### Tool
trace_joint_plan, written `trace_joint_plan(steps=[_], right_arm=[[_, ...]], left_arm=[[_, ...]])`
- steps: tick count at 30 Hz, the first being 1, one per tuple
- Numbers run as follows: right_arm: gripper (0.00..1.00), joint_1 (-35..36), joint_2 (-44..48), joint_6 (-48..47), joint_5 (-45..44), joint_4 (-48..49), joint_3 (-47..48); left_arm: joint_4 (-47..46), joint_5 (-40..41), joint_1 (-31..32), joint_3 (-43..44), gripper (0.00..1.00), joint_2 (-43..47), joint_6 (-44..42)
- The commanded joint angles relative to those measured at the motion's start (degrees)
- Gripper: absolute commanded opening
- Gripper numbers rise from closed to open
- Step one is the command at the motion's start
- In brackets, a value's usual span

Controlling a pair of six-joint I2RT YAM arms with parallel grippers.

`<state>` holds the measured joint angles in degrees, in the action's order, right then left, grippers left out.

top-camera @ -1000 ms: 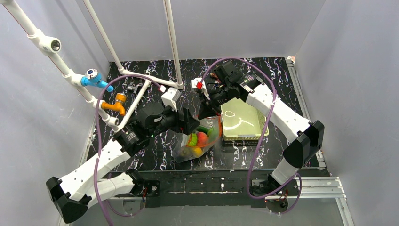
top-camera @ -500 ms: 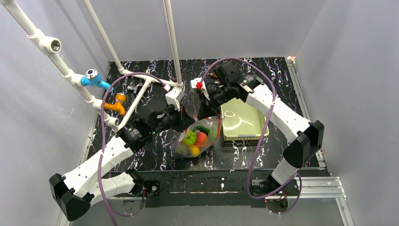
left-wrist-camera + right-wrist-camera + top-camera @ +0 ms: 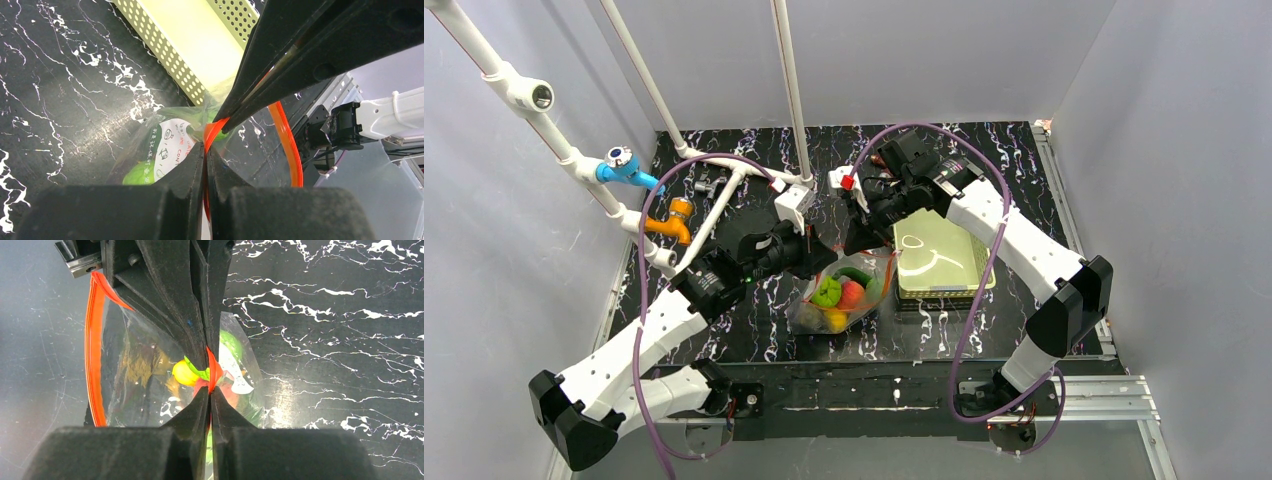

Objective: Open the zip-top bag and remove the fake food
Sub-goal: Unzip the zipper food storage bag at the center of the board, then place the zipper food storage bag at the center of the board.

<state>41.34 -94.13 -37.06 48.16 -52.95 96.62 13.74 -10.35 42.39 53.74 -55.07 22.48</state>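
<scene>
Both left hand (image 3: pixel 206 148) and right hand (image 3: pixel 210 390) clench the zipper strip (image 3: pixel 94 365) of the zip-top bag (image 3: pixel 816 316), apparently to pull its mouth apart.

— Any print to read?
— Only on the white label (image 3: pixel 169 145) of the zip-top bag (image 3: pixel 142 150): capital letters starting "CON", the rest out of sight.
— Anything else on it?
— Small icons and rows of characters, too fine to make out.

This is probably a robot lab: plain white walls (image 3: pixel 924 60) box in a black table (image 3: pixel 1024 150), and two robot arms (image 3: pixel 1024 240) are fixed to a metal rail (image 3: pixel 1084 392).
</scene>
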Motion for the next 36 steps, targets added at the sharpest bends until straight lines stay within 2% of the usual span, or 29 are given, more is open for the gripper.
trace_joint_plan(steps=[1,3,15,22,32,33,34,36], right_arm=[[0.14,0.32,1.13,-0.45,1.8,0.13,-0.81],[0.21,0.32,1.5,-0.67,1.9,0.09,-0.98],[0.21,-1.44,9.81,-11.79,5.49,-10.62,-0.55],[0.21,-8.73,14.78,-14.29,10.62,-12.64,-2.07],[0.21,-21.91,23.27,-9.07,18.9,-3.93,-14.91],[0.8,-23.02,23.93,-8.53,19.4,-2.78,-16.47],[0.98,-24.0,24.55,-8.17,19.84,-1.69,-18.14],[1.0,-25.96,25.49,-6.92,20.42,0.93,-21.35]], left_arm=[[-0.9,-0.43,-0.76,0.4,0.0,1.23,-0.84],[-0.75,-0.15,-0.99,0.48,0.0,1.43,-0.84],[-0.68,0.67,-2.22,0.62,0.0,1.99,-0.77],[-0.75,0.42,-2.7,1.28,0.0,1.23,-0.77],[1.17,-0.51,-4.17,2.91,0.0,0.22,-1.08],[1.39,-0.49,-4.37,3.14,0.0,0.15,-1.11],[1.64,-0.54,-4.65,3.44,0.0,0.02,-1.24],[2.13,-0.71,-5.28,4.41,0.0,-0.19,-1.63]])
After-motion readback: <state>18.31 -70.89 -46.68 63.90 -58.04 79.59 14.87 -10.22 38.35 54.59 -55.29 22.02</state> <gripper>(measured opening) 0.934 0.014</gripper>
